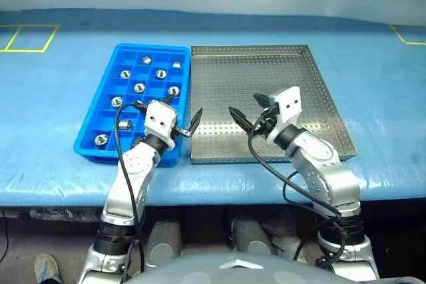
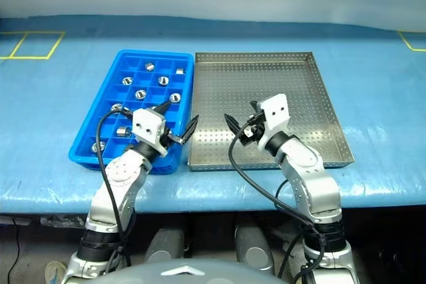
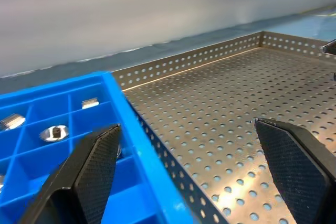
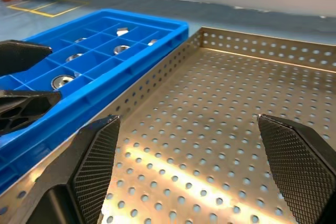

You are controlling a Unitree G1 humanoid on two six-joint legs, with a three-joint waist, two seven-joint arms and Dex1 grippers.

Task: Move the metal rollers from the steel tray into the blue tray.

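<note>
The steel tray (image 1: 319,91) is seen bare of rollers, its perforated floor open beneath the right gripper (image 1: 251,112), whose fingers are spread and empty. The blue tray (image 1: 110,91) lies just beside it on the left, under the left gripper (image 1: 182,116), likewise spread and empty. The metal rollers (image 1: 139,88) are all found there, nearer the left arm.

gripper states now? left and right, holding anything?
Left gripper: open, holding nothing.
Right gripper: open, holding nothing.
</note>
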